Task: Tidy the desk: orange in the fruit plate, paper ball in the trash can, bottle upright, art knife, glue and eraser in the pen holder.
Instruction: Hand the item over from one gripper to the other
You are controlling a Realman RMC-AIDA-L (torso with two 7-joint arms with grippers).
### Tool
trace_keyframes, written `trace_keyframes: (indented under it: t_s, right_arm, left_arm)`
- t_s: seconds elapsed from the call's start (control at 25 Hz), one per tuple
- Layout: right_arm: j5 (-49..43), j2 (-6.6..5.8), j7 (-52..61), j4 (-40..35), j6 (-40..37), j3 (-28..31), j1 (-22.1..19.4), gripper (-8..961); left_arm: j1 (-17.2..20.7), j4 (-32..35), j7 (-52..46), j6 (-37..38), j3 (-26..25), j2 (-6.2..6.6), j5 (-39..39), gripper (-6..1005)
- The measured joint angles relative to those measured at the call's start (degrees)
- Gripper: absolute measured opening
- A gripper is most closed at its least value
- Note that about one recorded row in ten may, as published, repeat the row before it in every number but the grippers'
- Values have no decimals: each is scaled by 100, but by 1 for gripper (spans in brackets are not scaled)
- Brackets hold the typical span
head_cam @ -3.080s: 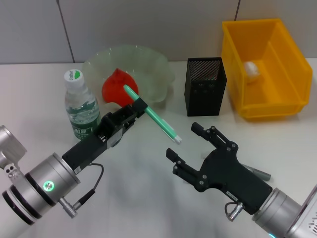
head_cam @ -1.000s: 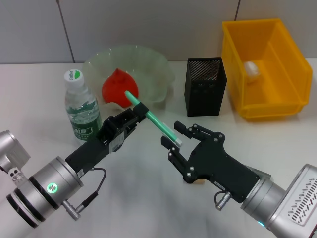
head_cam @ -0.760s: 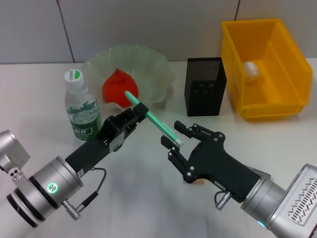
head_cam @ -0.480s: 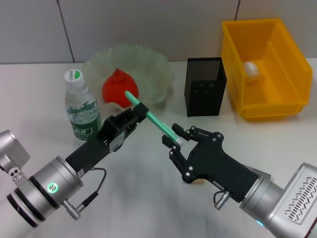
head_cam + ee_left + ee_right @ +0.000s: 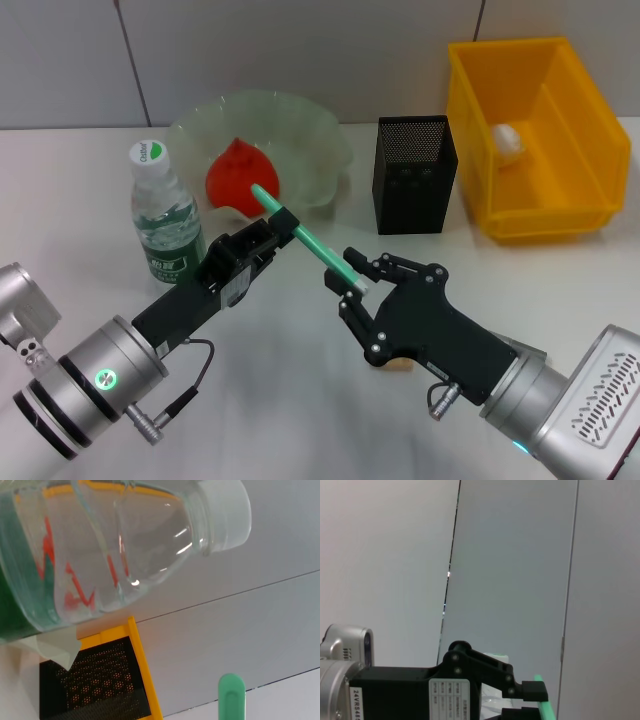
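A green art knife (image 5: 307,240) with a pale tip slants across mid-frame, clamped in the left pincer (image 5: 277,222), its lower end between the right pincer's (image 5: 352,287) closing fingers. The orange (image 5: 240,176) sits in the pale-green fruit plate (image 5: 305,130), upper centre. The bottle (image 5: 162,213) stands upright left. The black mesh pen holder (image 5: 413,175) stands beside the yellow trash can (image 5: 570,95), which holds the paper ball (image 5: 508,139).

White desk (image 5: 300,400), grey, seemingly panelled wall (image 5: 300,50)

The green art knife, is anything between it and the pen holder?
Nothing visible blocks it. The art knife is held in the left end effector, its tip at the right end effector. Bare table lies between it and the open-topped pen holder.
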Motion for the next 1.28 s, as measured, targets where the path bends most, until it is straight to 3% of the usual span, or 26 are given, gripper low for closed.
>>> trace_keyframes:
  t_s: [0.48, 1.08, 1.28]
  right_arm:
    - [-26, 0, 0, 14, 19, 49, -3, 160]
    - [-65, 0, 0, 16, 22, 178, -32, 161]
    - [-65, 0, 0, 16, 19, 188, -41, 161]
  left_arm:
    - [-4, 36, 24, -2, 0, 0, 0, 311]
    - [-5, 21, 57, -47, -31, -1, 6, 319]
    - [0, 9, 59, -57, -42, 0, 5, 438]
